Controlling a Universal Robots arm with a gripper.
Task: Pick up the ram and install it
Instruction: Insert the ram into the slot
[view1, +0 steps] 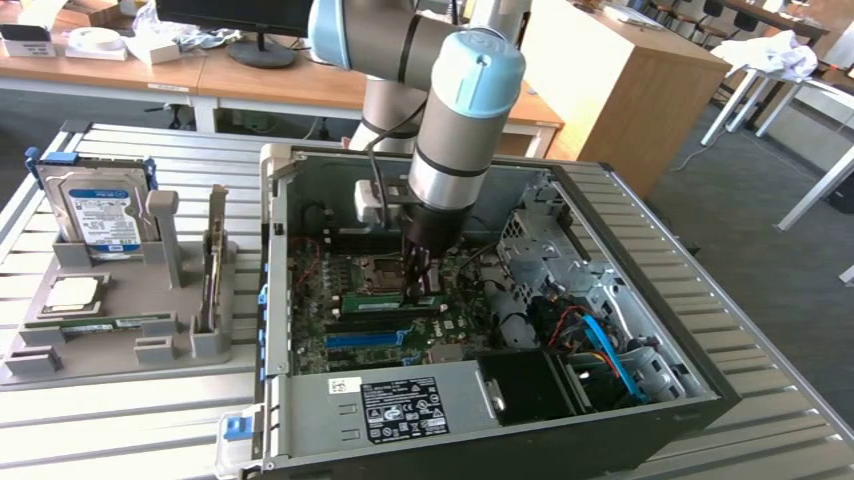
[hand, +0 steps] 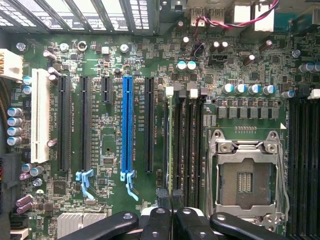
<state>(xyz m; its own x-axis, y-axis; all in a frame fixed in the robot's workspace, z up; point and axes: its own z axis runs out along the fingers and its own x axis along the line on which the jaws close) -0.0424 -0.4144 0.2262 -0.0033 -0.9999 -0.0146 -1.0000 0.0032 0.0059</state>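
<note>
Your claw (hand: 171, 199) was pinched narrow at one end of the ram (hand: 170, 140), standing in its slot at six o'clock of the processor socket (hand: 248, 176) in the exterior view; you needed straight, even downward pressure.

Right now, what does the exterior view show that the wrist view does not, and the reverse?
Exterior view: the arm, plus the hard drive and processor chip on the grey holder. Wrist view: the white slot and the capacitors beside it. Both: the blue slot, the processor socket, and the gripper shut on the ram at the memory slots.
</note>
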